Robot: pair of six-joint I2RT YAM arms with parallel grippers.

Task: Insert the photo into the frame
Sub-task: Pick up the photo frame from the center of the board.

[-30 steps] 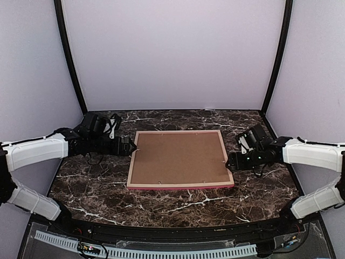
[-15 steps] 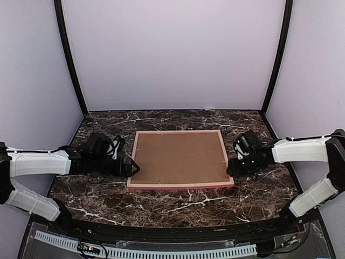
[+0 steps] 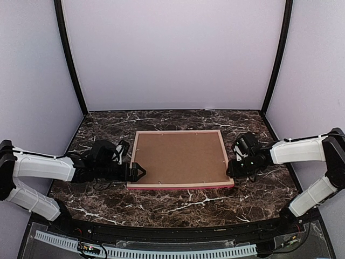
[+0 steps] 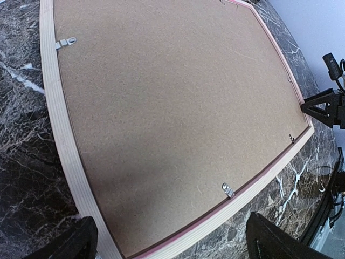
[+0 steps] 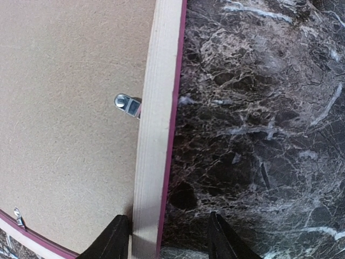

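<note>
**Frame face down, fingers set at its two near corners**

The frame (image 3: 180, 185) lay flat on the marble bench (image 3: 178, 208) with its pale wooden back up. A brown backing board (image 3: 179, 157) sat inside it, and small metal turn clips (image 5: 126, 103) stood along the inner edge. The photo showed in no view. It may have been under the board, but the pictures could not settle that.

The left arm's fingers (image 4: 70, 244) were spread wide, low over the bench at the frame's near-left corner and gripping nothing. The right arm's fingers (image 5: 116, 237) were also apart. They straddled the right rail close to the near-right corner, one tip over the board side and one over the marble.

The step looked like taking hold of the frame by its rails. To do that well, each pair of fingers would need to close on wood only, square to the rail. The two arms would then have to rise together so that the thin frame did not twist or skid.

The frame lay flush on the bench, which left little room for a lower finger. The clips near the right fingers could catch a tip. The bench around the frame held nothing else.
</note>
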